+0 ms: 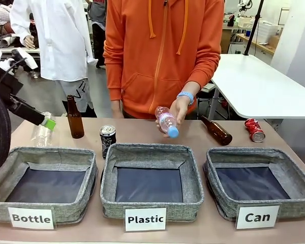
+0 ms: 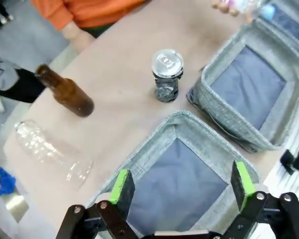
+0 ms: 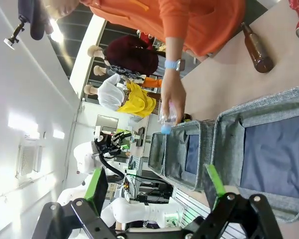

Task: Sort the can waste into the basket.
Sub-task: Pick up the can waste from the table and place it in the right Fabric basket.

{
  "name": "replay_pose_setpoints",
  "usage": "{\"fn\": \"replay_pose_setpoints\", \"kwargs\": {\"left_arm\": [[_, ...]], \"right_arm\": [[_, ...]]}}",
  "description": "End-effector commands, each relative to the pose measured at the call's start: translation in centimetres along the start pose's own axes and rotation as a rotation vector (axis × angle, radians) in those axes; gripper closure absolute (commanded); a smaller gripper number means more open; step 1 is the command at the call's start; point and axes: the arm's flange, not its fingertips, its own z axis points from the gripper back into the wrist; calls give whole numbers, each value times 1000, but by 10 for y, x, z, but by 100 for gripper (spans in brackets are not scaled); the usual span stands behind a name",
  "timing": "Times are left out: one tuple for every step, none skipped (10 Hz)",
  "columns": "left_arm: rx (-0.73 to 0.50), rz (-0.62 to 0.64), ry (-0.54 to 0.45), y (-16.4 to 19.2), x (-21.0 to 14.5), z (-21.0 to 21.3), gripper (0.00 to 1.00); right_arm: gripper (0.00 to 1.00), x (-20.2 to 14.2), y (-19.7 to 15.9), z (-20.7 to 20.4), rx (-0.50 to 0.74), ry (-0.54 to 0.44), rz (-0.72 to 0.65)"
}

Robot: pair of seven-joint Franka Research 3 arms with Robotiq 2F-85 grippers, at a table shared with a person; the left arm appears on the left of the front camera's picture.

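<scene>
fingers [image 3: 96, 185] spread wide near basket [image 3: 261, 105]; hand [image 3: 173, 97] holding plastic bottle [image 3: 165, 123].

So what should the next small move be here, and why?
Probably the left gripper should go on over the table toward the black can. The gripper is open and empty, and the can lies just behind the Plastic basket's far rim, on that arm's side.
</scene>
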Motion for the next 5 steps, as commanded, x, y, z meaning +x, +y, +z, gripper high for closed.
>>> {"fn": "replay_pose_setpoints", "kwargs": {"left_arm": [[-105,-221,24,21,39,-41,0],[-118,-325,-5,24,55,-58,0],[-136,-434,-34,33,66,-74,0],[-198,-455,-27,38,64,-80,0],[-254,-453,-44,42,52,-67,0]], "right_arm": [[0,3,1,-1,26,-17,26],[0,3,1,-1,26,-17,26],[0,3,1,-1,26,-17,26],[0,3,1,-1,26,-17,26],[0,3,1,-1,26,-17,26]]}}
